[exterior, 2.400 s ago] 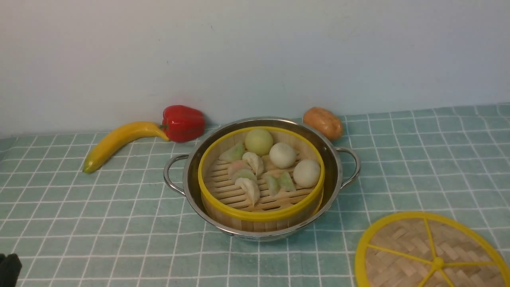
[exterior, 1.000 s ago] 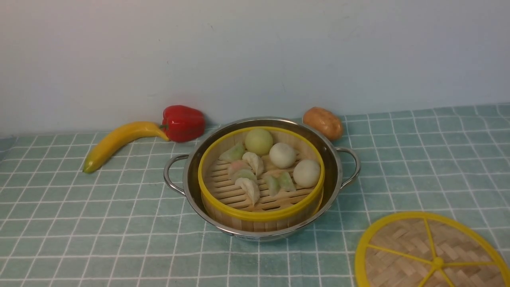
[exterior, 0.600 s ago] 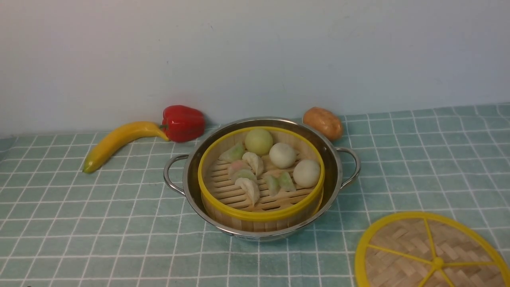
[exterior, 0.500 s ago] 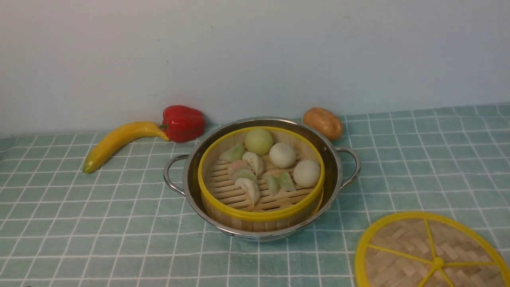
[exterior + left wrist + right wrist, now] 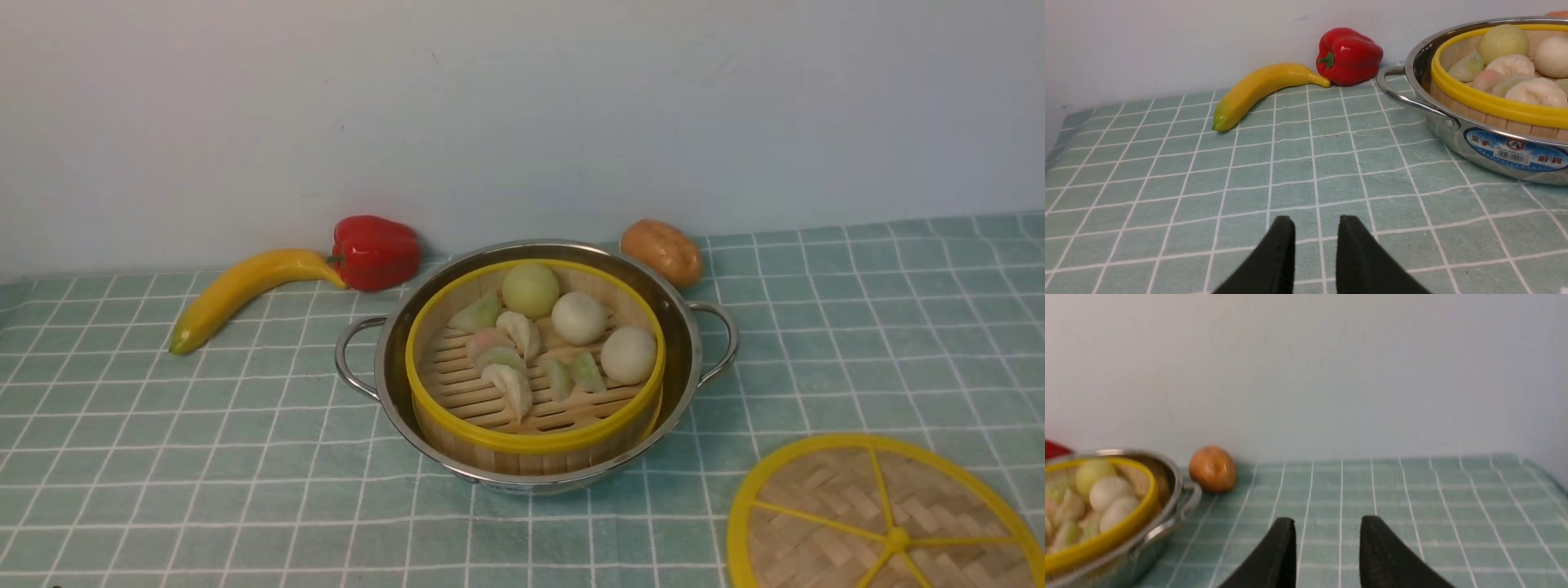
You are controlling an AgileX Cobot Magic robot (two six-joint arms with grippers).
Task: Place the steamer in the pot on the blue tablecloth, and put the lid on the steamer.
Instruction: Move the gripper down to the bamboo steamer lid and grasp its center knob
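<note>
The round bamboo steamer (image 5: 535, 443) nests in the shiny steel pot (image 5: 682, 327), awaiting the flat woven lid (image 5: 886, 523). The left fingers (image 5: 1278, 253) and right fingers (image 5: 1274, 555) stand parted, empty.

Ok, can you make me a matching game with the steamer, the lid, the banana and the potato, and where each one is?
Things:
1. steamer
2. lid
3. banana
4. potato

Places:
A. lying flat on the blue tablecloth, at the near edge on the robot's right
B. by the wall, beside the red pepper
C. inside the pot
D. by the wall, behind the pot's right side

Pairs: 1-C, 2-A, 3-B, 4-D
</note>
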